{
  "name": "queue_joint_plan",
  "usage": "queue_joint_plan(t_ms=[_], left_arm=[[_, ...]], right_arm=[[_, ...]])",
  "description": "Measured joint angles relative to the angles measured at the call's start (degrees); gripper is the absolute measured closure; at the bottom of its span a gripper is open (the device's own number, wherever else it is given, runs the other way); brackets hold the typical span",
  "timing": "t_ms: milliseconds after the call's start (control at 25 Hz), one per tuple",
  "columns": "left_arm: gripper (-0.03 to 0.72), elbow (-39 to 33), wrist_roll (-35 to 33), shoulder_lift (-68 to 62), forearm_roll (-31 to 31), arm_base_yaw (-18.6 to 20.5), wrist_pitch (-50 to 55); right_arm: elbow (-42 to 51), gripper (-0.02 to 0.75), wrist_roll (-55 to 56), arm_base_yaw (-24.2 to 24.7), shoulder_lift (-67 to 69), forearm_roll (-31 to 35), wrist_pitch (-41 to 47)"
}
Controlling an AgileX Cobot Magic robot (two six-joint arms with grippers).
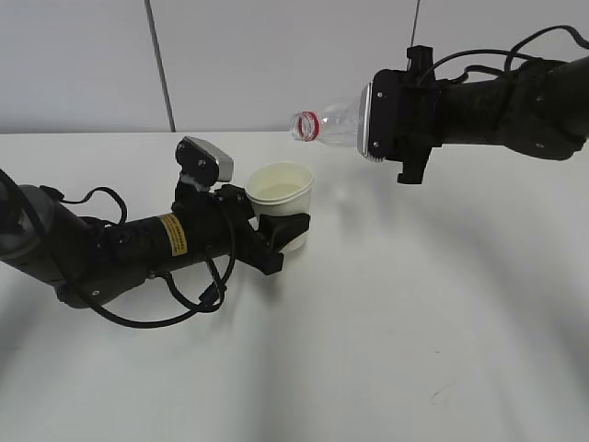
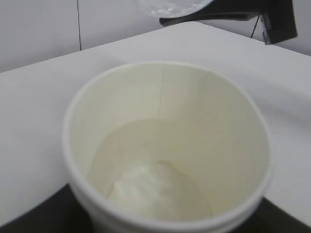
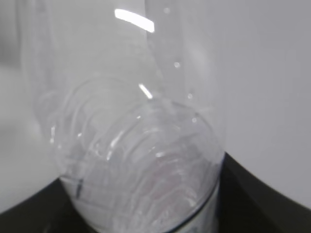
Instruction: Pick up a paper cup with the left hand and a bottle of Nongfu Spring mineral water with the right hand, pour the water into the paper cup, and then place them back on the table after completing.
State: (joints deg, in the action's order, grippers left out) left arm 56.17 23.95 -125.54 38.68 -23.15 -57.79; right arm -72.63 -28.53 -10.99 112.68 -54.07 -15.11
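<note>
Nearest, above the desk [image 1: 386,350], the paper cup [image 1: 281,189] is pinched low by the left claw [image 1: 281,235] — thin-walled, easily crushed. Beyond, the bottle [image 1: 331,122] is gripped mid-body by the right claw [image 1: 373,124], tipped cupward — light, slick, dentable.

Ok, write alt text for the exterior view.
Two black robot arms work over a white table: the left gripper holds a paper cup, while the right gripper holds a clear bottle tipped sideways, its mouth just above the cup.
</note>
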Motion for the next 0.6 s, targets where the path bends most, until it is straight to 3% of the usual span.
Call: queue_joint_plan(t_ms=[600], left_arm=[[0.274,0.0,0.0,0.0,-0.5,0.5,2.7]], right_arm=[[0.0,0.291,26.4,0.0,0.0,0.2,0.8]])
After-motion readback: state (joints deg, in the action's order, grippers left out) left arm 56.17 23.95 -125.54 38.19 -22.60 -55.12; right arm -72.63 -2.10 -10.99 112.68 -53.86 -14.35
